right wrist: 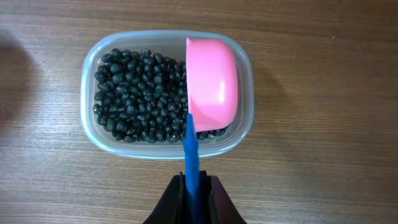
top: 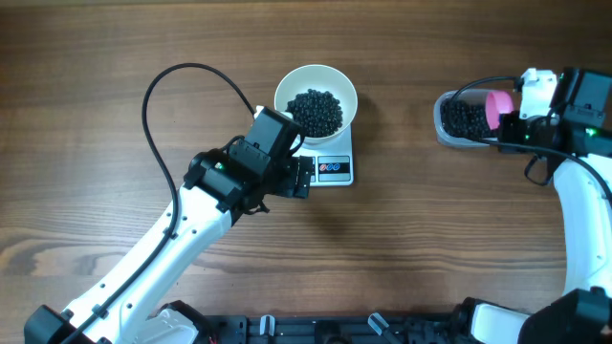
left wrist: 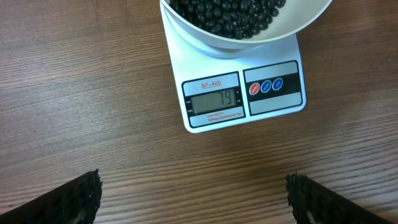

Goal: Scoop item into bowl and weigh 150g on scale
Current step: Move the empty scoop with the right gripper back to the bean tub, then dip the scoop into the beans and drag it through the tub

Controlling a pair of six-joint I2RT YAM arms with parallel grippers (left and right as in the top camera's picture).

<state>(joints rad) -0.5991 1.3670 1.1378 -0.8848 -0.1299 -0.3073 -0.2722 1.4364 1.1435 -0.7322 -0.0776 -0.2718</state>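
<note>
On my left wrist camera the nearest things are the left gripper's [left wrist: 196, 202] two dark fingertips [left wrist: 84, 196], standing wide apart at the bottom corners of the view with nothing between them but bare wooden table [left wrist: 93, 93]. Just beyond them sits the scale [left wrist: 273, 106], its grey display [left wrist: 212, 99] facing me and showing what I read as 79, with one red and two blue buttons [left wrist: 265, 86] beside it. Farther back on the scale stands the white bowl [left wrist: 298, 25], holding a heap of black beans [left wrist: 230, 12]. On my right wrist camera the right gripper [right wrist: 194, 186] is pressed together on the thin blue handle [right wrist: 189, 149] of the pink scoop [right wrist: 212, 81], which runs edge-on away from the fingers. The scoop lies in the right end of the clear tub [right wrist: 245, 118] as that camera sees it, its rounded outside turned toward the lens and its edge down among the beans that fill the rest of the tub. I cannot tell whether the scoop holds any. From overhead, the left gripper hovers just beside the display end of the scale, and the tub sits well apart from the scale, off to the right of the picture.
</note>
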